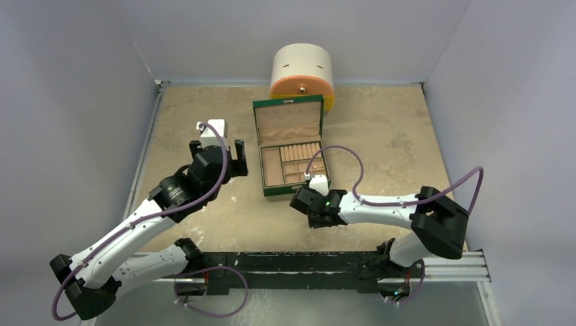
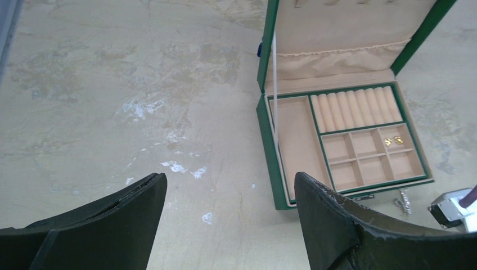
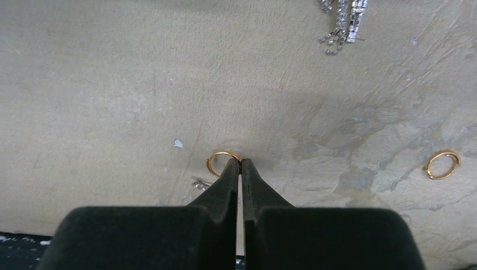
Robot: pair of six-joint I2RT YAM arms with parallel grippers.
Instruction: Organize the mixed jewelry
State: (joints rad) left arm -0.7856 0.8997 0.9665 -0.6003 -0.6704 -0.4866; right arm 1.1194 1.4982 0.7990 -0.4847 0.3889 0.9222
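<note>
The right hand [image 3: 241,162] is clenched on a gold ring [image 3: 218,157] on the table [image 3: 112,84], just before the green box [image 2: 272,163]. The ring looks light, thin and slippery, best pinched across its wire. The left hand [image 2: 228,180], left of the box, is spread.

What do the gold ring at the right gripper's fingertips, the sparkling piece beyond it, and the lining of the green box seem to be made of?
The gold ring: probably polished yellow metal; its thin band shines. The sparkling piece: apparently clear stones in silvery settings; small square links glint. The box lining: soft, matte tan fabric, perhaps velvet; it shows no glare.
</note>
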